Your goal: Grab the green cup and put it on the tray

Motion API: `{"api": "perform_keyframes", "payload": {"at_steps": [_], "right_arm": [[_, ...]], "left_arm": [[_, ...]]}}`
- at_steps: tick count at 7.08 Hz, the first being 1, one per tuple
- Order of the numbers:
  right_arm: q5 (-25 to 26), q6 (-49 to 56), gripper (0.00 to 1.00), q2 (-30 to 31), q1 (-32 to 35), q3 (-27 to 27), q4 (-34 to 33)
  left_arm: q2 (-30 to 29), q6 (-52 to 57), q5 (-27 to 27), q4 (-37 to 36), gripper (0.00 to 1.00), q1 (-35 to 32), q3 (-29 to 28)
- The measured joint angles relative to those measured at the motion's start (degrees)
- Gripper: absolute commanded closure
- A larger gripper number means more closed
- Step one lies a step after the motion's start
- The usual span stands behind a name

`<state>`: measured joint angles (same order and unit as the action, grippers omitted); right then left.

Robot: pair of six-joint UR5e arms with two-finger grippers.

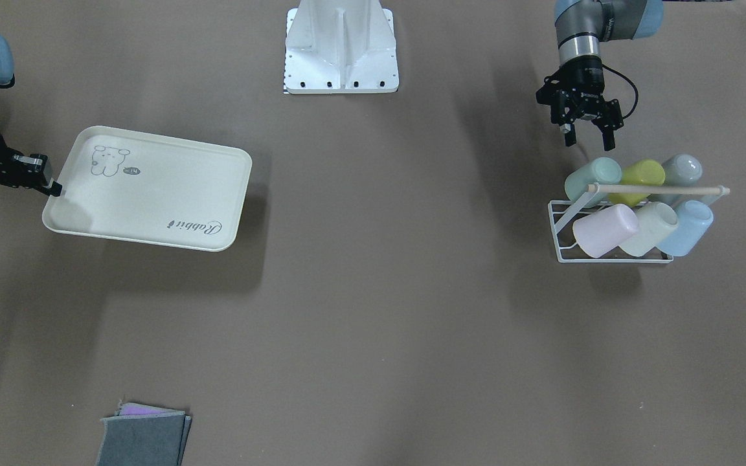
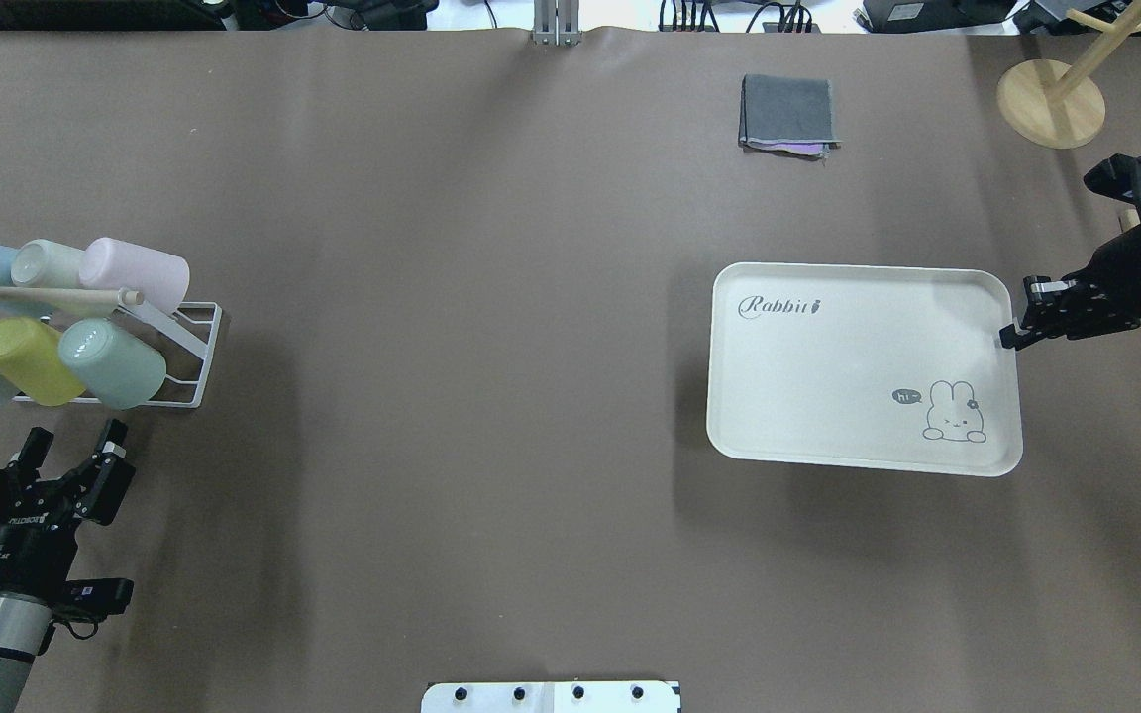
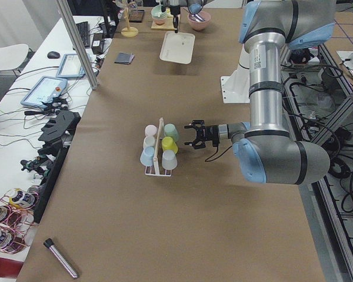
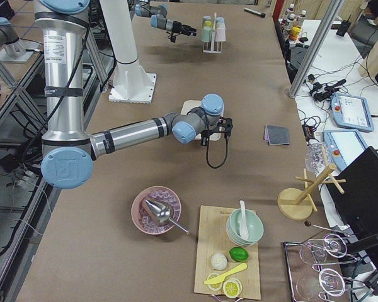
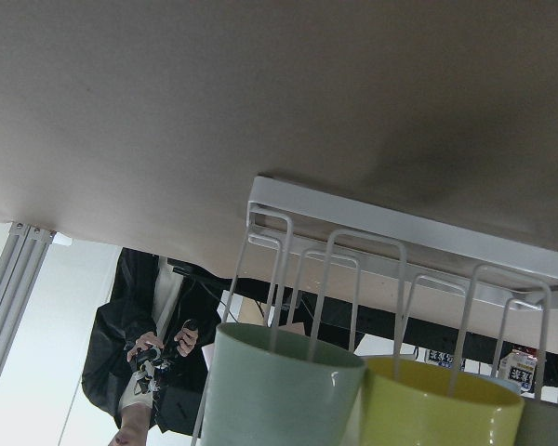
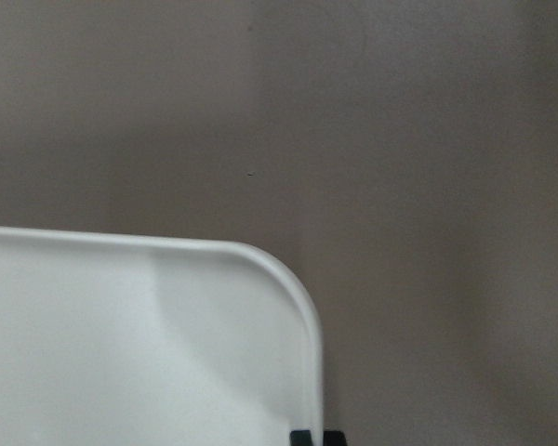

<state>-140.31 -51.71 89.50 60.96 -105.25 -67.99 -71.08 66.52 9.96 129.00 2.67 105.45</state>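
The green cup stands upside down, tilted, in a white wire rack at the table's left, its mouth down toward the table. My left gripper is open and empty, a short way from the cup, in line with it. The left wrist view shows the cup behind the rack wires. The cream tray is on the right. My right gripper is shut on its rim at the short edge and seems to hold it slightly above the table. The rim corner shows in the right wrist view.
The rack also holds a yellow-green cup, a pink cup, a cream cup and pale blue ones, under a wooden handle bar. A folded grey cloth and a wooden stand lie at the far side.
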Motion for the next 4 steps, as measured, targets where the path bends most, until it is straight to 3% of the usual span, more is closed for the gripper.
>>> {"api": "perform_keyframes", "payload": {"at_steps": [4], "right_arm": [[-0.8, -4.6, 1.0, -9.0, -1.8, 2.0, -0.1]], "left_arm": [[-2.6, -0.1, 0.5, -2.1, 0.02, -0.3, -0.6]]}}
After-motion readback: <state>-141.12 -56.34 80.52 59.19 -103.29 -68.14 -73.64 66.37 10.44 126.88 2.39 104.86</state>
